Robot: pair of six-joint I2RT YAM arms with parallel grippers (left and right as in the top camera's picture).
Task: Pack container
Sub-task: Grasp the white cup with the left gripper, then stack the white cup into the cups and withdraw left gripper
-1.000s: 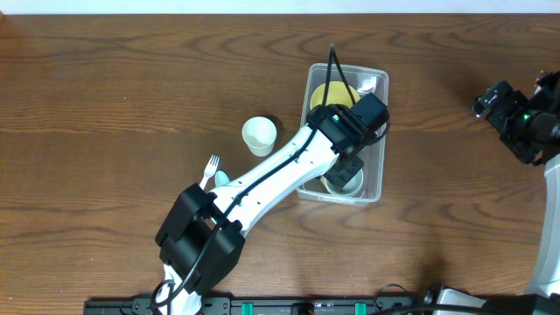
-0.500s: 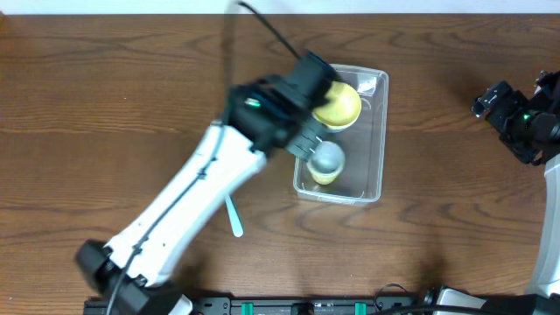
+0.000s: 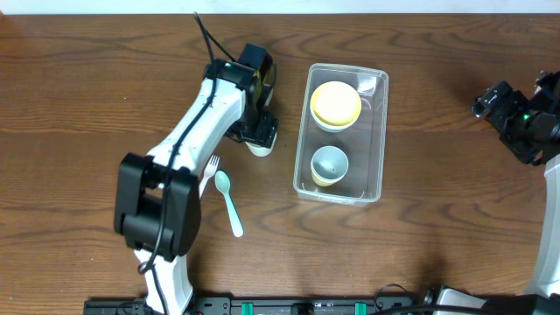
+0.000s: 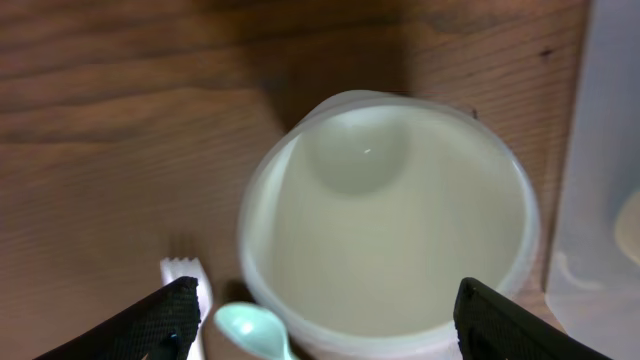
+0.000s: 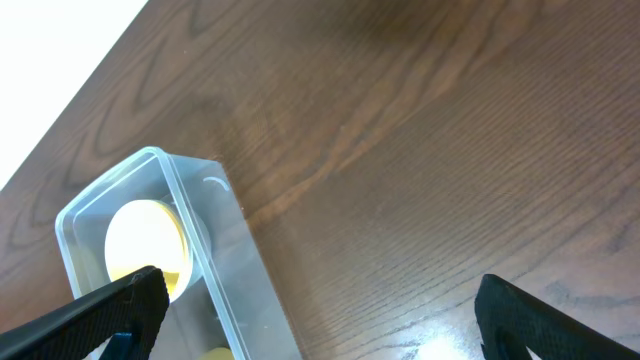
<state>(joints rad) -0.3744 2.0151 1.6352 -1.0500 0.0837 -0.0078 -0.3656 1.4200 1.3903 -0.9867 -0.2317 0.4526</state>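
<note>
The clear container [image 3: 374,140] stands right of centre and holds a yellow bowl [image 3: 336,104] and a small cup [image 3: 330,164]. It also shows in the right wrist view [image 5: 190,215]. My left gripper [image 3: 256,138] is open and hangs over a white cup [image 4: 385,220] on the table left of the container, a finger on each side of it, not touching. A mint spoon [image 3: 229,199] and a white fork [image 3: 211,166] lie nearby. My right gripper [image 3: 516,118] is open and empty at the far right.
A glint of light shows in the container's far corner. The table's far edge [image 5: 60,90] shows in the right wrist view.
My left arm has pulled out of the container and swung left to the white cup. The small cup stays in the container. The right arm has not moved.
</note>
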